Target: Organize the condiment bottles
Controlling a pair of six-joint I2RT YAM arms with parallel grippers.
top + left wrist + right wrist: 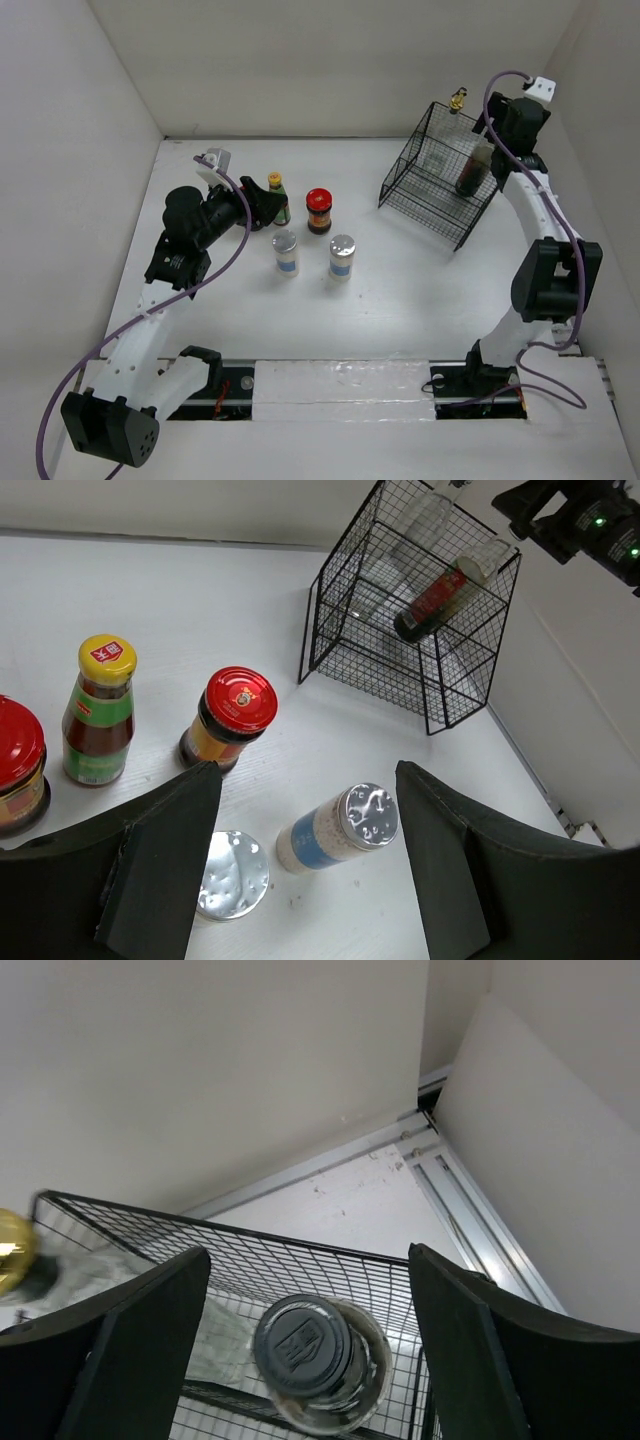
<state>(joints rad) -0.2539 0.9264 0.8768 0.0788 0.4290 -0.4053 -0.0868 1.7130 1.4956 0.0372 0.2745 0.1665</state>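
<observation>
The left hand (pixel 305 780) hangs open, fingers spread, just beside the yellow-capped bottle (pixel 277 198) at its 9 o'clock. The red-lidded jar (pixel 319 211) stands on the surface (pixel 400 300) at that bottle's 3 o'clock. The left shaker (pixel 286 252) and right shaker (pixel 342 256) stand upright at 6 o'clock of those two. Toward 2 o'clock, the wire basket (pixel 400 185) holds the clear bottle (pixel 437 152) and the dark bottle (pixel 470 175). The right hand (pixel 308 1252) is open above the dark bottle's cap.

We see a yellow-capped bottle (pixel 278 200) and a red-lidded jar (pixel 319 211) upright side by side, with the left shaker (pixel 286 252) and right shaker (pixel 342 256), both silver-lidded, upright just before them. A clear gold-capped bottle (pixel 405 540) and a dark black-capped bottle (pixel 472 172) lean inside the wire basket (pixel 410 188).
</observation>
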